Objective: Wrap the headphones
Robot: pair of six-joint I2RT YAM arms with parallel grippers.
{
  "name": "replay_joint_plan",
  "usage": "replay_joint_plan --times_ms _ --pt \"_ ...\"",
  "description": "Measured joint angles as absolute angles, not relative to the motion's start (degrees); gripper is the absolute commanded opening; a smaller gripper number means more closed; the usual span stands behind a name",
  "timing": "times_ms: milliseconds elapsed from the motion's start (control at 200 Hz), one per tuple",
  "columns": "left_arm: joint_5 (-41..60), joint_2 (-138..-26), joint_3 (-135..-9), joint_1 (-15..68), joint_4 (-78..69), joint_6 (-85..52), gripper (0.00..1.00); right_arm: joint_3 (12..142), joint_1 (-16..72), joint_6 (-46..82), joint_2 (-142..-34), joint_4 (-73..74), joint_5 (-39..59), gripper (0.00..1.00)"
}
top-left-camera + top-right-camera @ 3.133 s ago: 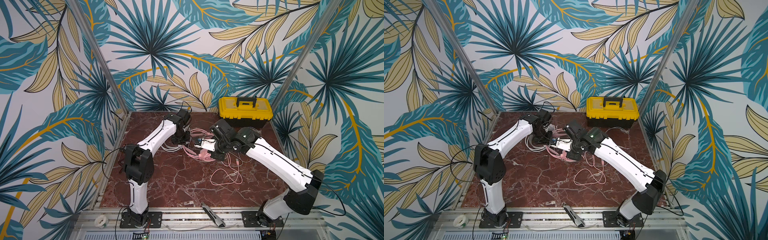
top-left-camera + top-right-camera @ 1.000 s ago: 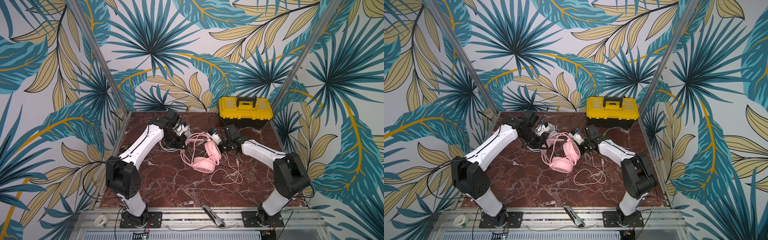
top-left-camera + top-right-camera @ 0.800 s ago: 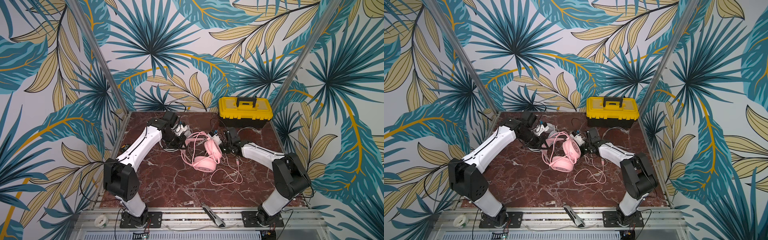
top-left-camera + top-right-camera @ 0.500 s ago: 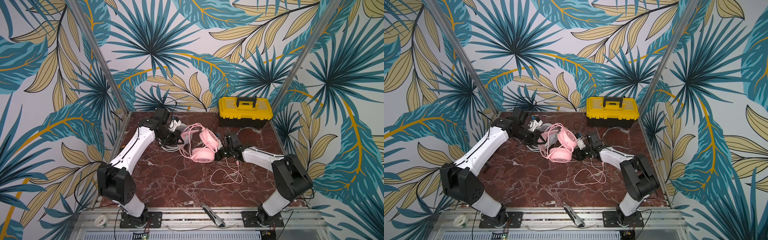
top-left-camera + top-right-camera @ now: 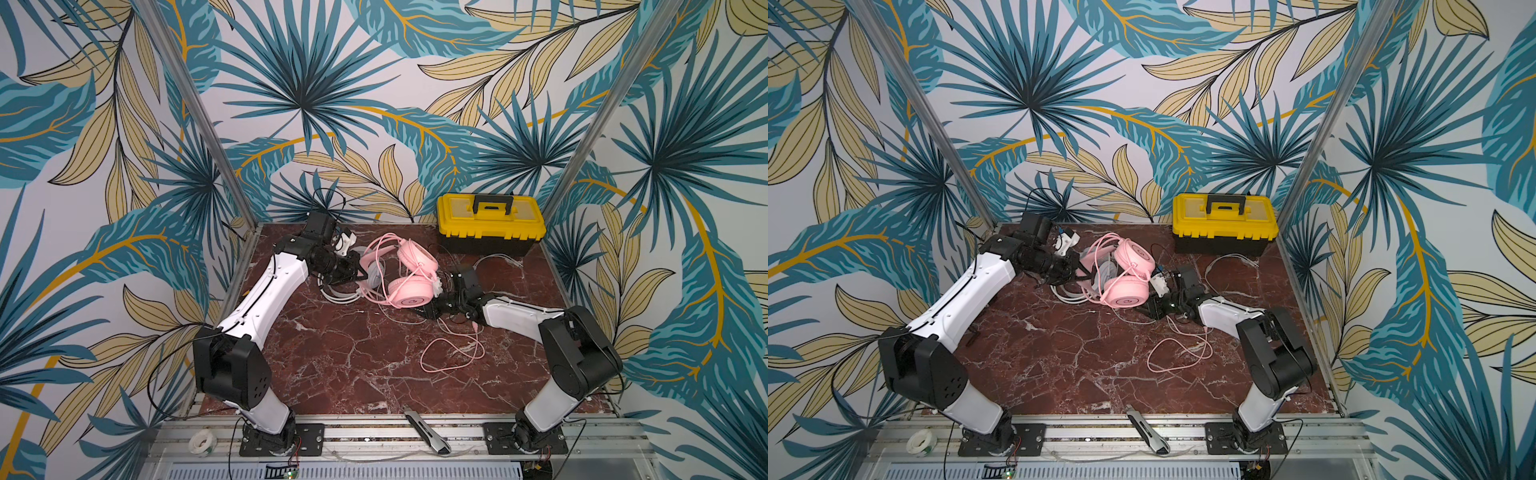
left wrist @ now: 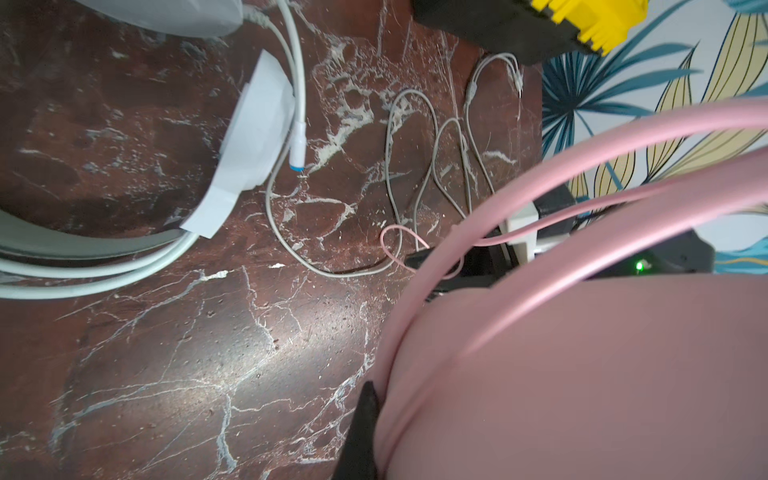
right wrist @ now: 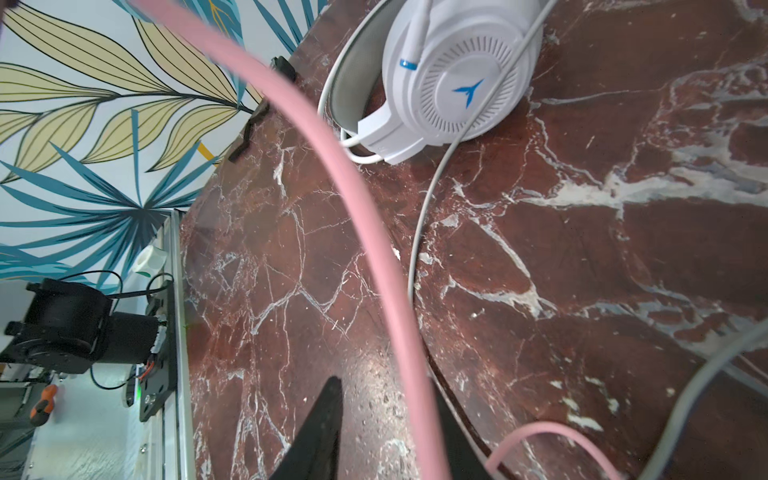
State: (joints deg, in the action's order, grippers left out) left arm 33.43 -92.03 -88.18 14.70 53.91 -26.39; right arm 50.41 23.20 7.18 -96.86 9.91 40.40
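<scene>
Pink headphones [image 5: 411, 286] hang tilted above the table at the back, and my left gripper [image 5: 356, 271] is shut on their headband [image 6: 540, 374]. In the left wrist view only one of its black fingers [image 6: 361, 432] shows, pressed against the pink band. White headphones [image 5: 338, 293] lie flat underneath and to the left, with an ear cup [image 7: 449, 83] clear in the right wrist view. My right gripper [image 5: 432, 309] sits low by the lower pink ear cup. Its jaws [image 7: 382, 399] stand open, and the pink cable [image 7: 374, 249] runs between them along one finger. More pink cable [image 5: 453, 353] loops on the table.
A yellow toolbox [image 5: 490, 222] stands at the back right. A thin white cable [image 5: 494, 259] trails in front of it. A utility knife [image 5: 428, 432] and a tape roll [image 5: 200, 442] rest on the front rail. Metal posts frame the back corners.
My left gripper has lifted the pink headphones off the table. My right gripper has dropped low to the table beside them, and its jaws have narrowed around the pink cable.
</scene>
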Motion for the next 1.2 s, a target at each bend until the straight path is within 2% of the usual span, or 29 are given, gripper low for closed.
replay_joint_plan --times_ms 245,591,826,1056,1202 --pt "32.77 -92.05 -89.86 14.39 50.72 -32.86 0.0 47.55 24.6 11.55 -97.41 15.86 41.69 0.32" --pt "32.75 -92.05 -90.28 14.35 49.82 -35.73 0.0 49.71 28.08 18.0 -107.63 25.82 42.94 0.33" --pt "31.64 -92.03 -90.28 14.35 48.49 -37.56 0.0 50.65 30.06 21.19 -109.32 30.46 42.96 0.31" --pt "28.84 -91.81 -90.21 13.78 45.17 -40.97 0.0 48.47 31.62 21.89 -109.25 32.1 42.57 0.24" --pt "27.7 -91.72 -89.89 13.37 42.78 -42.94 0.0 46.28 31.88 21.37 -107.85 30.68 41.8 0.14"
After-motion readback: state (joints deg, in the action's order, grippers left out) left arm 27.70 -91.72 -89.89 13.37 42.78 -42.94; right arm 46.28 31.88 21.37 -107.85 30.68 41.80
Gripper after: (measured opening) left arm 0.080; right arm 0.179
